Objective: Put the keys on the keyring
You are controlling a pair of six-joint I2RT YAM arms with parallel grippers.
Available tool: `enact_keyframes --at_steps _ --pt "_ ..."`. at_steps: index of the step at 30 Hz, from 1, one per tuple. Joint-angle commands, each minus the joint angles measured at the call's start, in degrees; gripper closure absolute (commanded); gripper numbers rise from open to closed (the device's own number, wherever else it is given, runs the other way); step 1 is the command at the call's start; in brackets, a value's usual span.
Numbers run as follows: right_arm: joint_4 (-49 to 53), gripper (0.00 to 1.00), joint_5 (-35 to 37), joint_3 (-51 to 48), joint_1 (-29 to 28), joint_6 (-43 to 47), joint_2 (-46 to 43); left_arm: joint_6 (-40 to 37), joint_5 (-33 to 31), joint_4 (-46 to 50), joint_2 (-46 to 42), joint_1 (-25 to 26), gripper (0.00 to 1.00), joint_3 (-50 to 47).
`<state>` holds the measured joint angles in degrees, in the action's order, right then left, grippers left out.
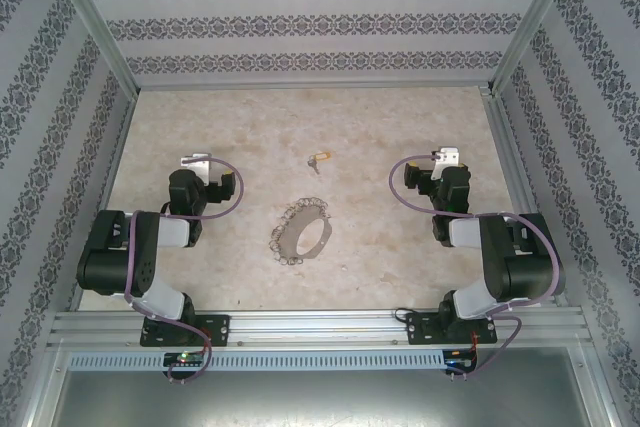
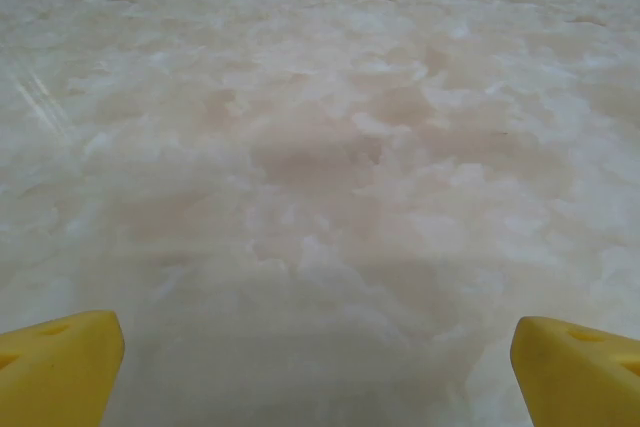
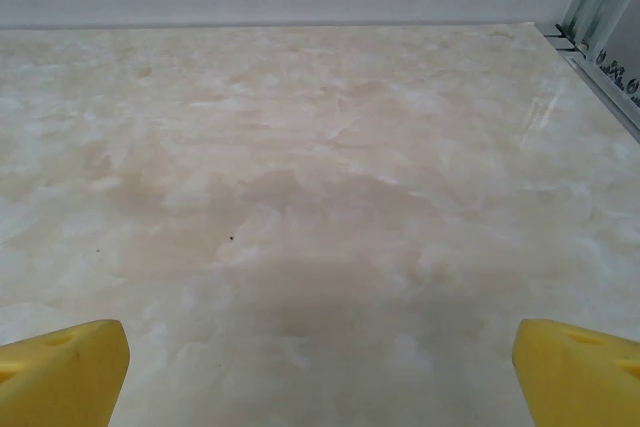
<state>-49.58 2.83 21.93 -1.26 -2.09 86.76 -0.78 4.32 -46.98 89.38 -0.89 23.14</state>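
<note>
Marbled beige tabletop [image 1: 380, 267]. Just above centre of the top view, tiny key [image 1: 319, 159], slantwise: gold head toward upper right, greyish blade toward lower left. Below it and apart, at centre, spiky keyring [image 1: 302, 229], oval, long axis lower left to upper right. Left pincer [image 2: 320, 372] and right pincer [image 3: 320, 372] spread wide, holding nothing.

Top cam looks down from behind, whole table [image 1: 250, 127] in shot. Wrist cams sit low, facing forward across that same table.
</note>
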Motion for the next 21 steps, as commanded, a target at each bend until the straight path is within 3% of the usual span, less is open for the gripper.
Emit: enact_keyframes --at_steps 1,21 --pt "-1.3 0.02 -1.3 0.3 0.3 0.7 -0.3 1.0 0.7 -0.1 0.0 -0.7 0.0 0.9" --pt "-1.0 0.02 -2.2 0.6 0.7 0.2 -0.2 1.1 0.6 0.6 0.1 -0.6 0.0 1.3"
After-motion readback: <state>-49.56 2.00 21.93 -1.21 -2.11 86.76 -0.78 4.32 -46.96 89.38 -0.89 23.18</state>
